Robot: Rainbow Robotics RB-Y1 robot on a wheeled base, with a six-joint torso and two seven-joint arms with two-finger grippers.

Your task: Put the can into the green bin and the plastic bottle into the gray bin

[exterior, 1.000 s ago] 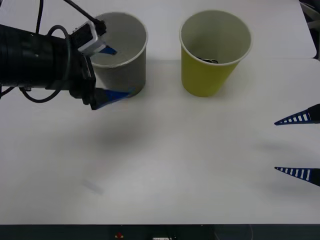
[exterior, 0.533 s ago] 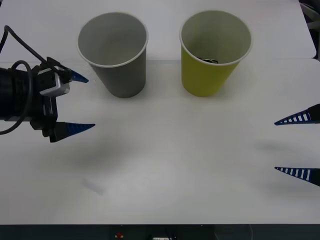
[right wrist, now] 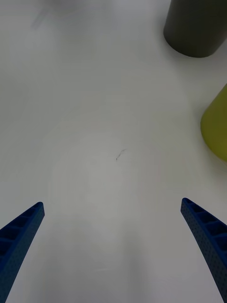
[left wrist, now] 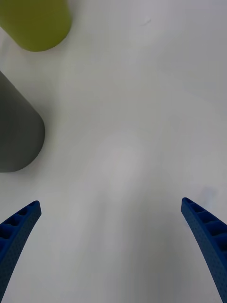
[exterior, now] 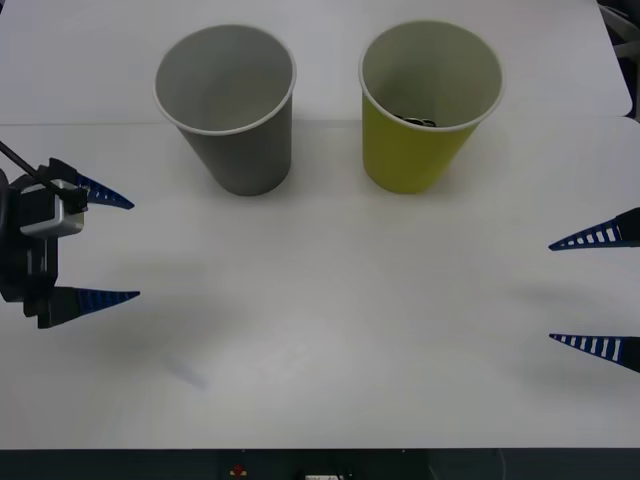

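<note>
**Both claws apart and empty, cups upright at the back**

Two tapered paper cups with rolled white rims stand side by side at the far side of the smooth white table [exterior: 330,330]. The gray bin [exterior: 232,110] is matte gray inside and out; the green bin [exterior: 425,110] has a yellow-green wall and a paler inside. They stand near each other, not touching.

Down in the green bin a small dark shape with a bright glint lies against the bottom; it looks like the can [exterior: 420,122], though the cup wall hides most of it. Nothing can be made out inside the gray bin from the front view. A faint gray smudge marks the table near the front left.

The left gripper [exterior: 112,246] sits at the table's left edge, its ribbed blue wedge fingers spread wide and holding nothing, the arm cut off by the frame. The right gripper [exterior: 585,290] waits at the right edge, fingers likewise spread and empty.

A second ago the left gripper was at the gray bin's rim; it has since pulled back to the left and toward the front. The right gripper has not moved.
</note>
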